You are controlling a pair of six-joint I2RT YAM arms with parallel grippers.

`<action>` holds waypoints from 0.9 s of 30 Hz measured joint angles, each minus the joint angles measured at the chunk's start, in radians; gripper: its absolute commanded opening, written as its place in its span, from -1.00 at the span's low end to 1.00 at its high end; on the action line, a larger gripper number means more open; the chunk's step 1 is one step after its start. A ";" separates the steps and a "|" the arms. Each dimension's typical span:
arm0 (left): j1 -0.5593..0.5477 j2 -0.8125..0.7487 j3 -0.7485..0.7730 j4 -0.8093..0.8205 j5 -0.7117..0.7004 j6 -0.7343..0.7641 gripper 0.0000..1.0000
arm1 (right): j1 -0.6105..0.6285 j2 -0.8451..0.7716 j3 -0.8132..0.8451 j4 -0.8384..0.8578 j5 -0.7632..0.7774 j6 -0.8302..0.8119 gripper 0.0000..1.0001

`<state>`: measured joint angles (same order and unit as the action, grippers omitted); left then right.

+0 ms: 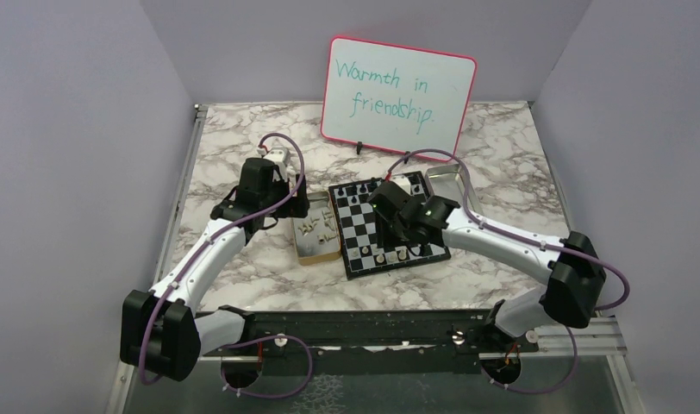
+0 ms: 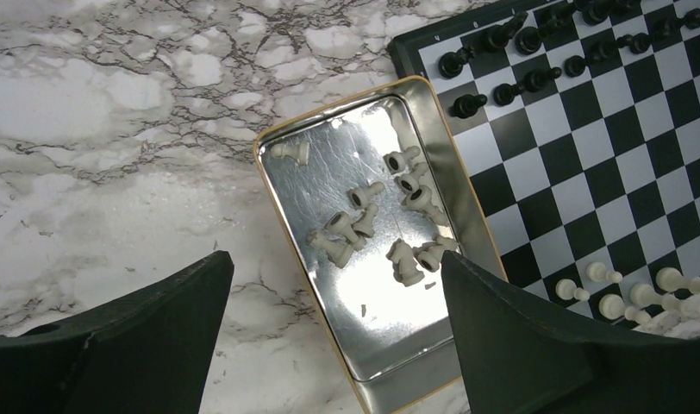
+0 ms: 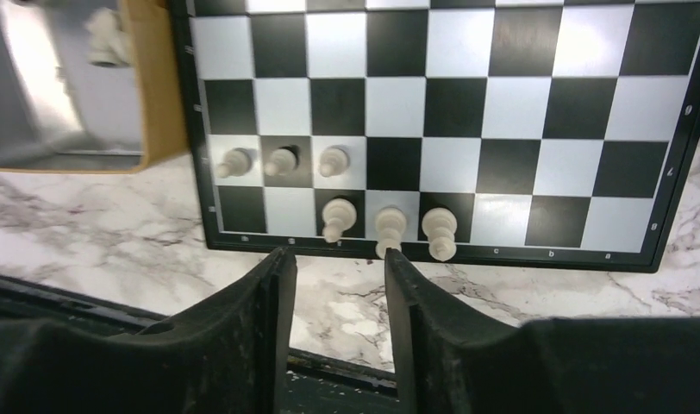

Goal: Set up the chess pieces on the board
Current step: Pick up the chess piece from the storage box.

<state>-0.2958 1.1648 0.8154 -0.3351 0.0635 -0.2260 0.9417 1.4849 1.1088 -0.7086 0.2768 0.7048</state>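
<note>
As loose pieces (image 2: 355, 228) lie in the tin (image 2: 372, 319), step: probably fetching another one.
Left gripper (image 2: 336, 259): jaws spread wide, empty, hanging over the tin.
Loose pieces: below and just ahead of its fingertips, between the jaws, tipped on their sides, long axes pointing various ways.
Right gripper (image 3: 335, 254): jaws partly apart, nothing between them, above the board's near edge.
Board (image 3: 454, 108): ahead of the right gripper, six set pieces (image 3: 390, 226) upright in its nearest rows.
Nearer arm: left; the tin sits ahead-left of the right gripper.
Likely need: closing across one piece's long axis.
</note>
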 measured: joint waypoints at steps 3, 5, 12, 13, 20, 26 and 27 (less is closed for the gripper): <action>0.000 0.001 0.018 -0.035 0.031 0.000 0.44 | 0.000 -0.035 0.037 -0.002 0.000 -0.011 0.04; 0.000 0.008 0.043 -0.061 0.059 0.003 0.26 | 0.000 -0.073 0.040 -0.001 0.000 -0.023 0.04; -0.032 0.093 0.126 -0.124 0.103 0.038 -0.08 | 0.000 -0.157 0.015 0.030 -0.008 -0.051 0.04; -0.048 0.117 0.137 -0.134 0.101 0.046 -0.11 | 0.000 -0.166 0.004 0.036 -0.009 -0.051 0.04; -0.151 0.258 0.195 -0.186 0.058 0.074 -0.37 | 0.000 -0.255 -0.070 0.060 -0.013 -0.060 -0.06; -0.164 0.343 0.230 -0.158 0.060 0.123 -0.43 | 0.000 -0.386 -0.128 0.083 -0.008 -0.069 -0.07; -0.164 0.354 0.233 -0.151 0.061 0.130 -0.43 | 0.000 -0.403 -0.130 0.084 -0.006 -0.069 -0.07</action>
<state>-0.4603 1.5185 1.0481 -0.4858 0.1249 -0.0963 0.9417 1.0821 0.9783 -0.6243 0.2710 0.6357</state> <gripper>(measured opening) 0.295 0.469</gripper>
